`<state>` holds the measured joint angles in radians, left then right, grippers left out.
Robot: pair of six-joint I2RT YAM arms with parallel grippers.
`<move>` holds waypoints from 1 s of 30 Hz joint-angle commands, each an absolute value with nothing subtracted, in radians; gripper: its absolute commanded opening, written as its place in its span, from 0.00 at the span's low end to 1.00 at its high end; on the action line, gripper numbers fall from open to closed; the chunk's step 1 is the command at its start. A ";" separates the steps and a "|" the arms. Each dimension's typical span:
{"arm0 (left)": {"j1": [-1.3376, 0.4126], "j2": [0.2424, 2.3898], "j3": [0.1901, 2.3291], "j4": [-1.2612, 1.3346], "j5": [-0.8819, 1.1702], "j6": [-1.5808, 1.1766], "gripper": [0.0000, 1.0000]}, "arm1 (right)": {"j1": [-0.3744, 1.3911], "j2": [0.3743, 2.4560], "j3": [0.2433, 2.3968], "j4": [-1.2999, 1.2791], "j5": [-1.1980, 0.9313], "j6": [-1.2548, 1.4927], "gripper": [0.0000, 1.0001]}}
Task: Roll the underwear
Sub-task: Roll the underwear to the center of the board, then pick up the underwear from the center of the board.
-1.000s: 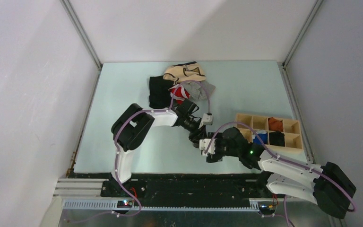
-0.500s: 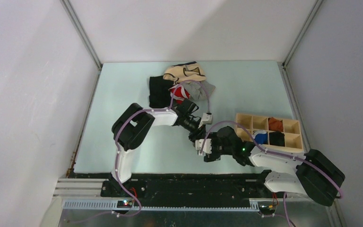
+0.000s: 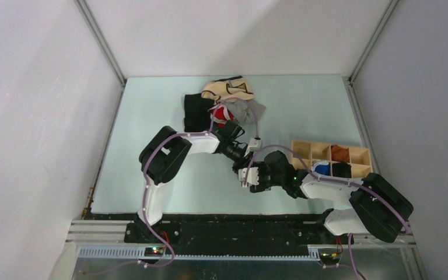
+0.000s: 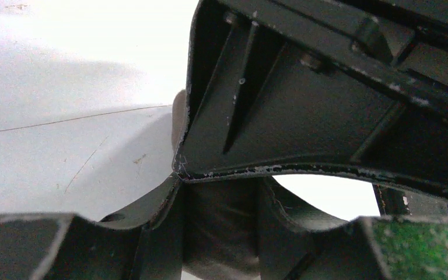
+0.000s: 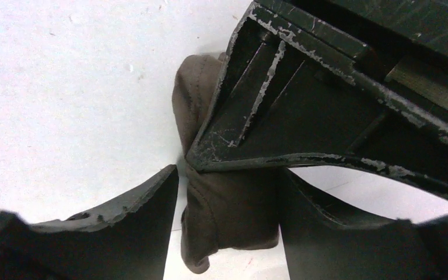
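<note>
Pinching the underwear, already bunched into a tight roll, I am holding both grippers part-open around it at table centre; release remains.

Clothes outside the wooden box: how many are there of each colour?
Beige garment: 1
Black garment: 1
Red and white garment: 1
Grey garment: 1
Brown underwear: 1
Total: 5
</note>
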<state>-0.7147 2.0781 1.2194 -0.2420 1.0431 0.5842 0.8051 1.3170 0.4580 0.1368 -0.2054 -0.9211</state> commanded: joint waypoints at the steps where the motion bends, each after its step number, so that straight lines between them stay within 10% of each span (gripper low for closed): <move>1: -0.753 2.188 1.153 -0.506 0.957 0.601 0.25 | 0.801 1.387 0.514 0.103 -0.223 -0.971 0.59; 8: -0.734 2.184 1.166 -0.491 0.967 0.567 0.42 | 0.815 1.473 0.558 0.010 -0.194 -1.044 0.17; 12: -0.692 2.122 1.153 -0.416 0.930 0.473 0.97 | 0.788 1.497 0.572 -0.056 -0.209 -1.047 0.00; 30: -0.275 1.730 1.235 -0.745 0.942 0.438 1.00 | 0.654 1.271 0.933 -0.586 -0.339 -0.827 0.00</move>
